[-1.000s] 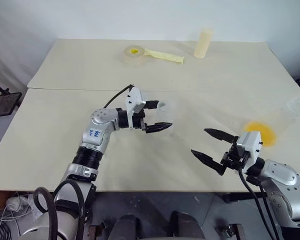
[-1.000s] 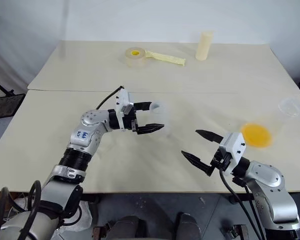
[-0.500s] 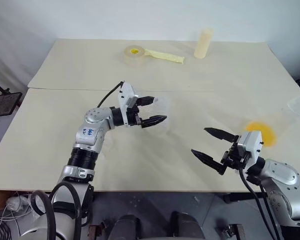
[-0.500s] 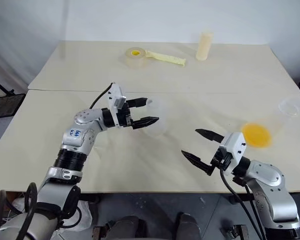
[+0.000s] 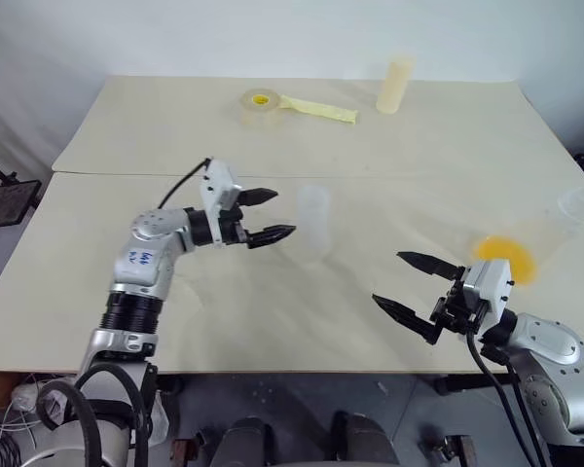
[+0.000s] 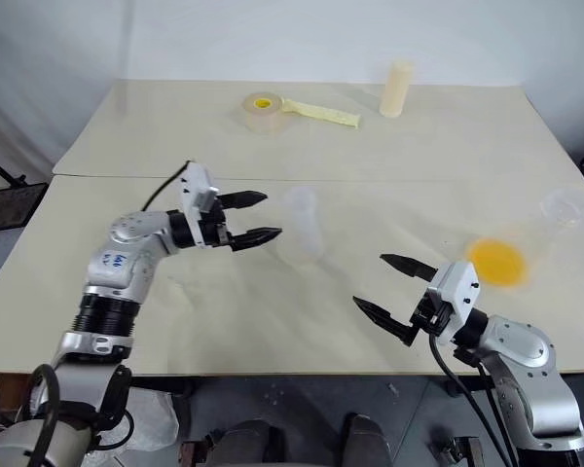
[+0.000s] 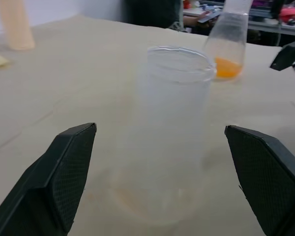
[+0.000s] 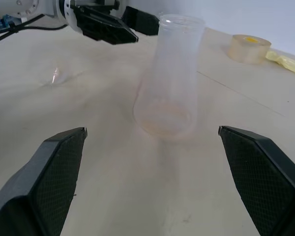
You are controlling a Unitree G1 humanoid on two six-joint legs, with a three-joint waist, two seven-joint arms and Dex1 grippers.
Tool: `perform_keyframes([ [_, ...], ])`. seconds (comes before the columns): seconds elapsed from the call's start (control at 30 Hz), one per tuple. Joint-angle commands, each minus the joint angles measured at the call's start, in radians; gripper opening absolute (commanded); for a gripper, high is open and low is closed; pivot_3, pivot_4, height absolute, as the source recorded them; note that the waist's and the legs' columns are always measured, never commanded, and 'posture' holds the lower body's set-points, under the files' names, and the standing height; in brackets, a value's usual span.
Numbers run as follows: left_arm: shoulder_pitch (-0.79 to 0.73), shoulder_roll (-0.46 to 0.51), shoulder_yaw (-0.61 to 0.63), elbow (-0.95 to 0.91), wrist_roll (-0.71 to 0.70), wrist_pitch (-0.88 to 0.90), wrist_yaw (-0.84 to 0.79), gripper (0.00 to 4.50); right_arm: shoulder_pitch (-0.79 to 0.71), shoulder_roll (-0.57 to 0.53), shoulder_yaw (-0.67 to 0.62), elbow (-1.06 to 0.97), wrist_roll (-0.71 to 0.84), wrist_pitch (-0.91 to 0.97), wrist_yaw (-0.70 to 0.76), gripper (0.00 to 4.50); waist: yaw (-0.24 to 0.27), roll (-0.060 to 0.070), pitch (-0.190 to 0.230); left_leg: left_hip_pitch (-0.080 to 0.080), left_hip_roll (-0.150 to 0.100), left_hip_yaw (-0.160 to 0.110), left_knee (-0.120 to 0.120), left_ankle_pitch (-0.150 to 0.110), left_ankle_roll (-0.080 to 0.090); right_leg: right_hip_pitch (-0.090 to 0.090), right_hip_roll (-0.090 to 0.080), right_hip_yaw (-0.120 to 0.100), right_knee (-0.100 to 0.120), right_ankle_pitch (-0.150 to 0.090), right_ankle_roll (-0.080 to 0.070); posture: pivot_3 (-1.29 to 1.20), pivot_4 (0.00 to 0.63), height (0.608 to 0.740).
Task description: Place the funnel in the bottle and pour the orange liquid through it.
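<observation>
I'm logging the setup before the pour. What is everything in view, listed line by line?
bottle: one, clear, upright mid-table, empty
funnel: one, clear, a faint shape on the table near the left hand
conical cup: one, clear, right side of table
orange liquid: a small amount, in the cup's bottom
tape roll: one, yellow, far side
yellow strip: one, beside the roll
cream cylinder: one, upright, far side
table: one, beige
black stand: one, off the table's left edge
left hand: open, beside the bottle, apart from it
right hand: open, holding nothing
</observation>
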State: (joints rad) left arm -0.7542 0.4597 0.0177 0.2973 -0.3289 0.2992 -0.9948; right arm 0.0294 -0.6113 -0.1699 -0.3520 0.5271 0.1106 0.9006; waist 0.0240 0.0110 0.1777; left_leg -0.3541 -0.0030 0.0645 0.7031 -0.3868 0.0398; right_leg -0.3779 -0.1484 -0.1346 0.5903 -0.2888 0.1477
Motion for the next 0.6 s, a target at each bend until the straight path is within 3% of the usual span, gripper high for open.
perform_keyframes([
  [0.03, 0.034, 0.123, 0.126, -0.093, -0.048, 0.036, 0.005, 4.44, -0.004, -0.019, -0.028, -0.022, 0.011, -0.006, 0.013, 4.5, 0.0, 0.0, 0.0, 0.0, 0.0, 0.0, 0.0, 0.0, 0.0, 0.0, 0.0, 0.0, 0.0, 0.0, 0.0, 0.0, 0.15, 0.74],
  [0.13, 0.182, 0.266, 0.244, -0.208, -0.087, 0.07, -0.021, 4.44, -0.017, -0.028, -0.032, 0.001, 0.015, -0.006, 0.031, 4.5, -0.03, 0.0, 0.0, 0.001, 0.001, 0.001, -0.002, 0.0, -0.001, -0.002, 0.0, 0.001, 0.0, 0.0, 0.0, 0.0, 0.15, 0.74],
  [0.23, 0.411, 0.312, 0.352, -0.369, -0.141, 0.103, -0.02, 4.44, -0.047, -0.038, -0.015, 0.036, 0.022, 0.0, 0.07, 4.5, -0.031, 0.002, 0.001, 0.002, 0.004, 0.0, -0.005, -0.001, -0.001, -0.003, 0.0, 0.0, 0.001, 0.0, 0.0, 0.0, 0.15, 0.74],
  [0.4, 0.702, 0.303, 0.523, -0.575, -0.207, 0.155, 0.04, 4.44, -0.12, -0.044, 0.013, 0.103, 0.043, 0.005, 0.155, 4.5, -0.011, -0.003, 0.004, 0.001, 0.004, -0.004, 0.0, 0.0, 0.0, 0.001, -0.001, 0.002, 0.0, 0.0, 0.0, 0.0, 0.15, 0.74],
  [0.6, 1.05, 0.227, 0.714, -0.79, -0.223, 0.172, 0.097, 4.44, -0.219, -0.044, 0.047, 0.191, 0.038, 0.009, 0.235, 4.5, -0.007, -0.003, 0.004, 0.001, 0.005, -0.004, 0.001, -0.001, -0.001, 0.001, -0.001, 0.003, 0.0, 0.0, 0.0, 0.0, 0.15, 0.74],
])
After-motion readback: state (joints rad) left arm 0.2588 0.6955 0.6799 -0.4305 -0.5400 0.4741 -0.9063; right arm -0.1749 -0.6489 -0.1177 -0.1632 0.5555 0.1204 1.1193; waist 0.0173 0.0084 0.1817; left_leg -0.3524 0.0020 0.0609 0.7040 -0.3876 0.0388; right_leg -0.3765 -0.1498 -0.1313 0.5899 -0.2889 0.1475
